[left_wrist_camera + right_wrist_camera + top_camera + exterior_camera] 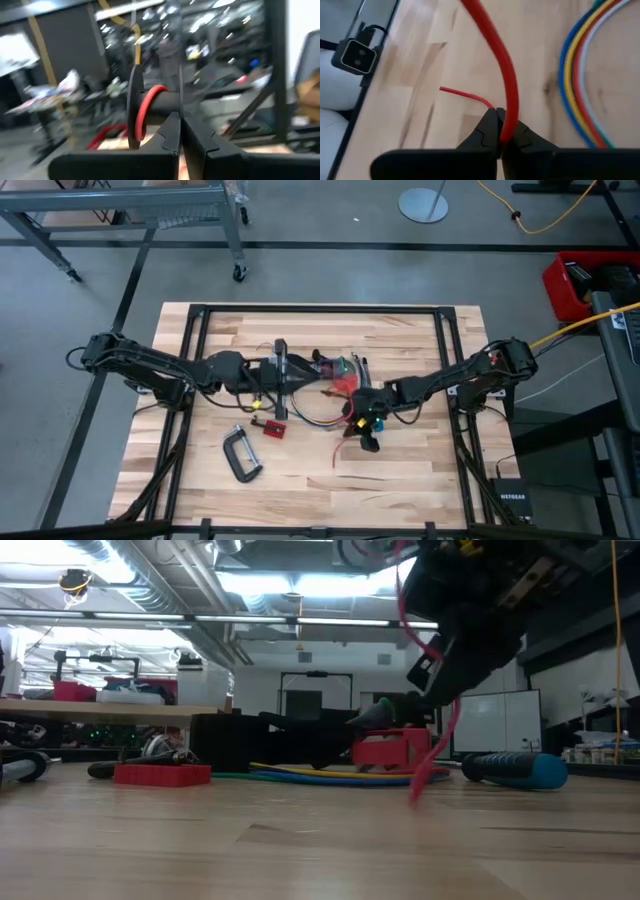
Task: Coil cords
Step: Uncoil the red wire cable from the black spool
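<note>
Right tool [501,137] fingers pinched together on a red cord [492,55], held just above the tabletop [445,55] mid-table beside the flat multicolour cord loop [580,85]. Left tool [180,135] fingers fully together, the thin rim of a black spool between them, a red cord loop [145,112] just ahead of the tips.

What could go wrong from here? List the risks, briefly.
1. The right gripper pinches the red cord only at its fingertips, so a pull could slip it free.
2. The multicoloured cord lies close beside it, and dragging the red one across could tangle them.
</note>
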`<state>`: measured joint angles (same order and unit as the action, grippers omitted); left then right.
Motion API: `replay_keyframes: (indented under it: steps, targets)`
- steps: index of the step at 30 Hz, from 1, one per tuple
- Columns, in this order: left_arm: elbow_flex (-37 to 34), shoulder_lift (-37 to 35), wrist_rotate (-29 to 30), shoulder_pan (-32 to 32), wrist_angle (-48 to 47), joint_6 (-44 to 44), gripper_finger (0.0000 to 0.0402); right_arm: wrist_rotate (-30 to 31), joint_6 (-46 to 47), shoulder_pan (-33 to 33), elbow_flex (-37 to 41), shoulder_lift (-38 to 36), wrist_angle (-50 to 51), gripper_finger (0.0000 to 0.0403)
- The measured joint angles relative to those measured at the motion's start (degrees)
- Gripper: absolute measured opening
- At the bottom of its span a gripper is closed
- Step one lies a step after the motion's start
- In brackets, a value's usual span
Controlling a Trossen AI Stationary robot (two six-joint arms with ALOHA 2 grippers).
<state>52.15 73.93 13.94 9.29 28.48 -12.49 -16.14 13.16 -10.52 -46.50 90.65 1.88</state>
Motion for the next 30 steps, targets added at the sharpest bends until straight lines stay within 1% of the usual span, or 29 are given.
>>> replay_keyframes:
  steps: [3, 7, 13, 17, 21, 23, 27, 30]
  targets:
    - [0.01, -2.71, 2.04, 0.04, -6.71, 1.30, 0.0000, 2.41, 0.65, -0.92, 0.00, -0.12, 1.48, 0.0001]
    - [0.01, -6.85, 4.24, 0.10, -17.42, 6.23, 0.0000, 4.13, 1.67, -0.68, 0.00, -0.48, 2.57, 0.0001]
    - [0.01, -13.09, 4.34, 0.10, -33.97, 16.58, 0.0000, 5.17, 1.64, -0.70, 0.02, -0.47, 3.21, 0.0001]
    - [0.01, -15.94, 3.95, 0.08, -42.85, 23.04, 0.0000, 6.31, 1.63, -0.70, 0.02, -0.48, 3.04, 0.0001]
    - [0.01, -17.51, -0.54, 0.04, -49.69, 28.99, 0.0000, 9.76, 1.62, 0.10, -0.41, -0.60, 3.84, 0.0001]
    - [0.01, -17.52, -3.76, 0.10, -51.99, 32.51, 0.0000, 11.95, 1.32, 1.03, -1.57, -0.79, 4.96, 0.0001]
    - [0.01, -16.13, -11.69, 0.10, -53.32, 37.99, 0.0000, 16.60, -2.20, 3.40, -4.79, -2.16, 5.78, 0.0001]
    - [0.01, -14.18, -17.64, 0.13, -52.99, 41.03, 0.0000, 18.45, -5.91, 5.49, -7.78, -3.41, 5.77, 0.0001]
